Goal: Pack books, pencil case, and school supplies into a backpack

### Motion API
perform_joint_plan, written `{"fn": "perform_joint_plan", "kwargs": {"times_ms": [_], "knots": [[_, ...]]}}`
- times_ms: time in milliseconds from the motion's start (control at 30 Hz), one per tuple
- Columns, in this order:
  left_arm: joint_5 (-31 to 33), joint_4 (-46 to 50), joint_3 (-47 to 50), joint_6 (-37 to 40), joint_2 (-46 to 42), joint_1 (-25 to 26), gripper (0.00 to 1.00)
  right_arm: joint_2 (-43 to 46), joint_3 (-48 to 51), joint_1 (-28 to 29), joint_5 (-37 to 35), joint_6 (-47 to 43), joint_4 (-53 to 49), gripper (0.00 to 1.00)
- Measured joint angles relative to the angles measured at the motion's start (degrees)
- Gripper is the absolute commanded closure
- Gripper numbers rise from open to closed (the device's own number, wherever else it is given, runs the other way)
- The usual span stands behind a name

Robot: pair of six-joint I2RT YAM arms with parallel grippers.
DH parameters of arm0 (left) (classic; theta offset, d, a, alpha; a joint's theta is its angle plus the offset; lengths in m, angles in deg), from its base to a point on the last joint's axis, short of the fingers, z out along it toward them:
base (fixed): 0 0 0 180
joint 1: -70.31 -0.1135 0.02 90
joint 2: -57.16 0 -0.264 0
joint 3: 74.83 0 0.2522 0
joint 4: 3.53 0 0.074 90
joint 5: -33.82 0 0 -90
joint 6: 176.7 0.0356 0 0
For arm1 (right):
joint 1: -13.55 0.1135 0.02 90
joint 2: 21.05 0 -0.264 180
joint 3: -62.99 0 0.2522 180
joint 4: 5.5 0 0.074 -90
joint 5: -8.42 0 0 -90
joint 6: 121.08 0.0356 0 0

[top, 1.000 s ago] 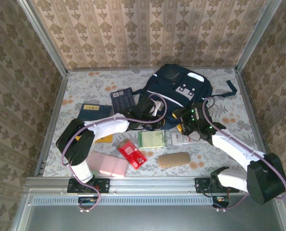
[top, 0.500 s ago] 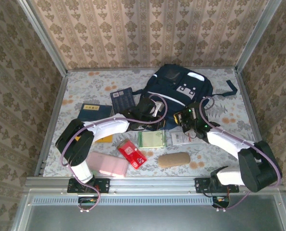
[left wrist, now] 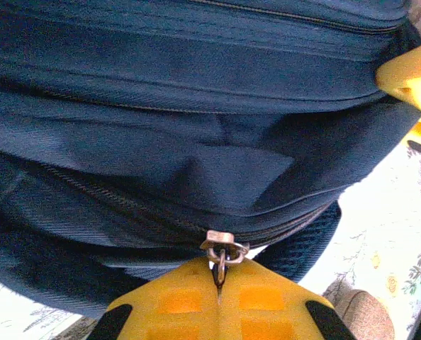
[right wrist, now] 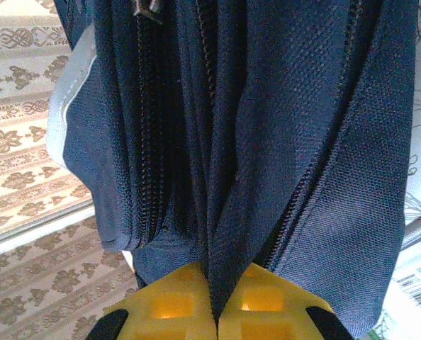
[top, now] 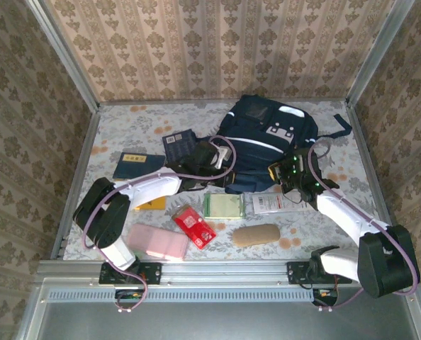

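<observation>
Woven navy backpack (top: 261,139); metal zipper pull (left wrist: 223,249)

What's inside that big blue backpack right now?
Its inside is hidden: the backpack looks zipped shut. The left gripper pinches a zipper pull, the right gripper a fold of its fabric. The red packet and green pad lie outside.

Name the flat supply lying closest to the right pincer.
The white packet, just beside the right pincer; the green pad and red packet lie farther left.
</observation>
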Motion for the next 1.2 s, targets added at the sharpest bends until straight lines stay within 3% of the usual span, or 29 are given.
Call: {"fn": "perform_joint_plan", "kwargs": {"times_ms": [433, 600, 767, 833, 900, 967, 1033, 1200], "knots": [[-1.29, -3.23, 2.73, -0.52, -0.11, -3.56, 1.0, -3.78, -6.19, -3.78, 1.95, -9.97, -8.35, 1.0], [-0.35, -3.76, 2.86, -0.87, -0.37, -0.68, 1.0, -5.97, -13.35, -3.89, -0.33, -16.87, -15.15, 0.92], [0.85, -3.69, 1.77, -0.85, -0.35, 1.51, 1.0, -5.27, -14.73, -4.31, -3.61, -20.96, -18.45, 1.0], [0.81, -3.69, 1.75, -0.85, -0.35, 1.05, 1.0, -5.22, -14.73, -4.52, -3.74, -21.9, -19.32, 0.91], [0.46, -3.69, 1.57, -0.83, -0.35, 0.85, 1.0, -5.11, -14.73, -4.85, -3.72, -22.45, -19.82, 0.65], [0.33, -3.63, 1.18, -0.76, -0.35, 0.96, 1.0, -4.61, -14.69, -5.55, -4.02, -23.41, -20.06, 0.5], [0.33, -3.52, 0.98, -0.68, -0.33, 1.18, 1.0, -3.8, -14.62, -6.36, -4.68, -23.78, -20.13, 0.44], [0.07, -3.54, 0.98, -0.68, 0.39, 1.44, 1.0, -1.16, -14.45, -6.56, -4.68, -22.77, -20.06, 0.43]]}}
